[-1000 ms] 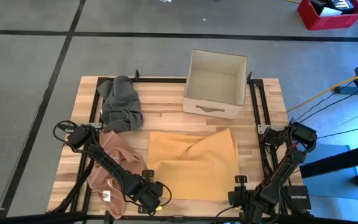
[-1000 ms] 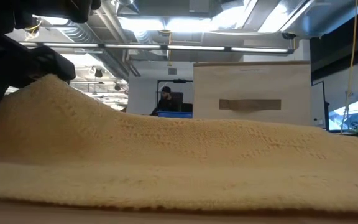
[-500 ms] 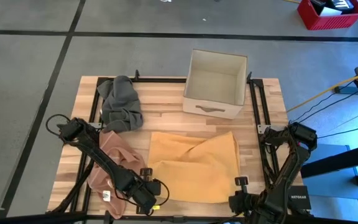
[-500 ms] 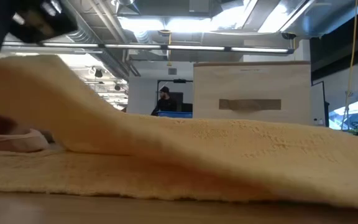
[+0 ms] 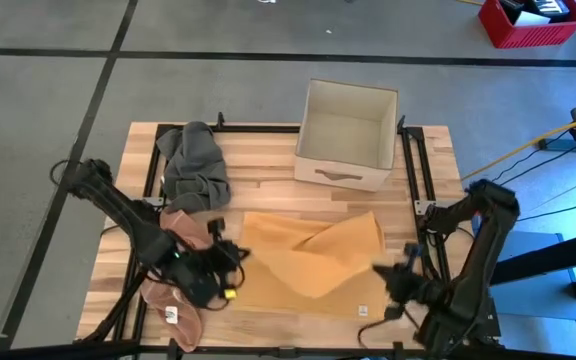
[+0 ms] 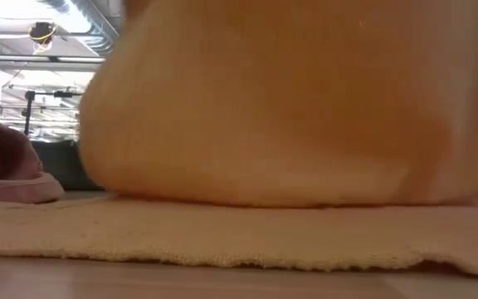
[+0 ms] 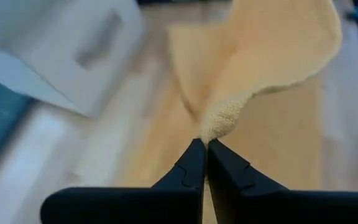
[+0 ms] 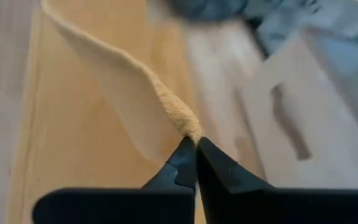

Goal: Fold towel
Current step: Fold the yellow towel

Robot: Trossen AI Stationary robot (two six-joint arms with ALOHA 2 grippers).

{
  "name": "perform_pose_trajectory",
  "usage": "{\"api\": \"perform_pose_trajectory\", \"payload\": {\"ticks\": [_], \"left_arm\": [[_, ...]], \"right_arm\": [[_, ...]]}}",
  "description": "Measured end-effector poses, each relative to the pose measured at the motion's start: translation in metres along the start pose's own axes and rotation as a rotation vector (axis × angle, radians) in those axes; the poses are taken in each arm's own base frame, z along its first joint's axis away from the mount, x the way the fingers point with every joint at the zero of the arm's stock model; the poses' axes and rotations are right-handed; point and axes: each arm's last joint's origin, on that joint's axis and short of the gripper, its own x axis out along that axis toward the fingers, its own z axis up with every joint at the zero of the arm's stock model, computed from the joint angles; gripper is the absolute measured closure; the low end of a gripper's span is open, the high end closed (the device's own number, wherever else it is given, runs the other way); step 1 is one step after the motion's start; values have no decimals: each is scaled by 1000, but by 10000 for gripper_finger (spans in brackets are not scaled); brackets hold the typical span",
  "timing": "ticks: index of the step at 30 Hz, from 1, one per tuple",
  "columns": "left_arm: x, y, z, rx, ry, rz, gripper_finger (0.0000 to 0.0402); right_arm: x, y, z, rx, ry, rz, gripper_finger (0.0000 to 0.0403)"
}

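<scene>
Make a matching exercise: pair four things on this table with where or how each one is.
Things:
1 yellow towel
2 grey cloth
3 pink cloth
4 white box

States:
A lies crumpled at the far left corner
B stands open at the far edge
C lifted by two corners
D bunched beside the left arm

Pairs: 1-C, 2-A, 3-D, 4-B

A grey concrete floor (image 5: 218, 30) is spreading around the wooden table (image 5: 268, 190), with dark lines (image 5: 268, 55) crossing it; a red crate (image 5: 533, 22) is sitting at the far right corner; ceiling lights (image 6: 23, 12) are glowing among overhead pipes in the low view.
</scene>
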Motion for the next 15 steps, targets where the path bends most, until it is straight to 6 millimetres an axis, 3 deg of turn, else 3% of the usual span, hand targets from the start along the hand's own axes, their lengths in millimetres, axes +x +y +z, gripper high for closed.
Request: {"api": "perform_pose_trajectory", "payload": {"ticks": [8,15], "left_arm": [[2,68,28,46,-92,271,400],[18,111,41,67,-68,450,396]], "right_arm": [[-5,-79,32,141,-198,-45,398],[2,-146,47,145,-187,-145,399]]}}
